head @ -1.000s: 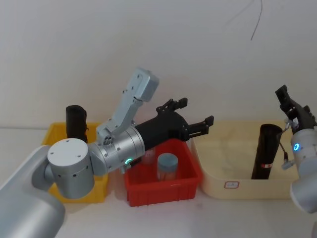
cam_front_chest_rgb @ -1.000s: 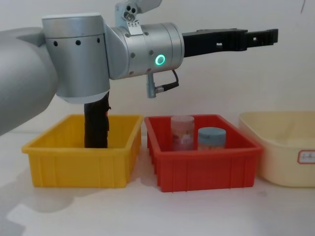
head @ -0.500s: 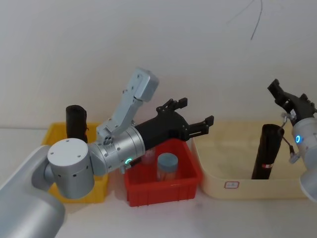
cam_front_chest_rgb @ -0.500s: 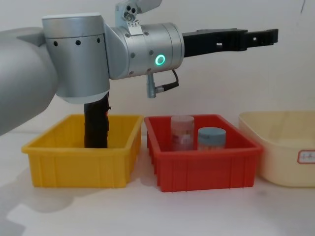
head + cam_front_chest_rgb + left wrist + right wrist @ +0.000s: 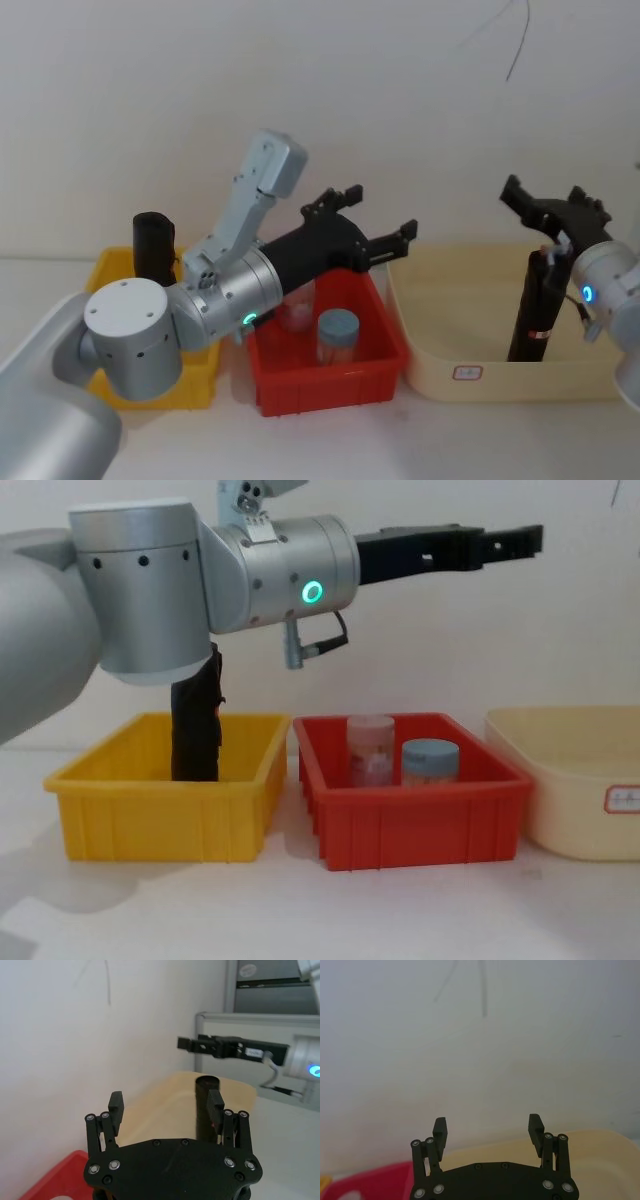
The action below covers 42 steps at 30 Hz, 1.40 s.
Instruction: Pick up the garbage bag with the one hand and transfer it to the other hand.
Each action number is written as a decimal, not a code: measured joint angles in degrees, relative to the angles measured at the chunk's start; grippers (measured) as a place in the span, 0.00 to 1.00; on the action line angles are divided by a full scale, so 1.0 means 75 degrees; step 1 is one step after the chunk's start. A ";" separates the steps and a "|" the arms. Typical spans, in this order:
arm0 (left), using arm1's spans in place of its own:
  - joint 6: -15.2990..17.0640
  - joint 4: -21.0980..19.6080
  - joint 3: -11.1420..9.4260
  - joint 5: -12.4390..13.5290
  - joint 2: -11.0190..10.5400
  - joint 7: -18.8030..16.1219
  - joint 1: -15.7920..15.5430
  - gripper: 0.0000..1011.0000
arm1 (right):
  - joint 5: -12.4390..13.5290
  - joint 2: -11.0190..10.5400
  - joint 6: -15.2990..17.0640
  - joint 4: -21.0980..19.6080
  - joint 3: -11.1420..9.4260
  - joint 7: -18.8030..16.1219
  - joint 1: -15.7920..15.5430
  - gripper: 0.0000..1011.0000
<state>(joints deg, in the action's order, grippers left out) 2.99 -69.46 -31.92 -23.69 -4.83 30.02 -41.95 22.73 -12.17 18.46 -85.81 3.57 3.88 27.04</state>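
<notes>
The garbage bag (image 5: 534, 305), a tall black roll with a small red-and-white sticker, stands upright in the cream tub (image 5: 450, 330) at the right. My right gripper (image 5: 549, 200) hovers open just above the roll's top, not touching it. My left gripper (image 5: 378, 213) is open and empty, held in the air over the red bin and pointing toward the tub. In the left wrist view the left gripper (image 5: 165, 1108) faces the garbage bag (image 5: 203, 1110), with the right gripper (image 5: 220, 1046) above it. The right wrist view has the right gripper (image 5: 488, 1130) open before the wall.
A yellow bin (image 5: 160, 805) at the left holds another black roll (image 5: 195, 725) standing upright. The red bin (image 5: 410, 815) in the middle holds a clear jar (image 5: 371, 748) and a blue-lidded jar (image 5: 430, 760). A white wall rises close behind the bins.
My right gripper has swung left from just right of the roll to above the garbage bag's top. My left arm has lifted and turned slightly, still open.
</notes>
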 joint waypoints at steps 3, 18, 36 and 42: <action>-0.0038 -0.0097 0.0055 0.0043 -0.0038 -0.0139 0.0050 0.99 | -0.0085 -0.0107 0.0106 -0.0103 0.0156 -0.0135 -0.0054 0.99; -0.0235 -0.0969 0.0597 0.0462 -0.0394 -0.1289 0.0489 0.99 | -0.0607 -0.0566 0.0577 -0.0535 0.1269 -0.1117 -0.0261 0.99; -0.0043 -0.1993 0.1430 0.1107 -0.0841 -0.2776 0.1088 0.99 | -0.0964 -0.0468 0.0564 -0.0418 0.2519 -0.2266 -0.0181 0.99; 0.0095 -0.2211 0.1678 0.1300 -0.0942 -0.3192 0.1226 0.99 | -0.0983 -0.0350 0.0480 -0.0179 0.2776 -0.2554 -0.0163 0.99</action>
<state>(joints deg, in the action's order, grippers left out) 3.70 -86.04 -19.34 -13.94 -11.90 6.08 -32.76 15.36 -14.80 22.06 -87.16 24.40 -15.28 25.82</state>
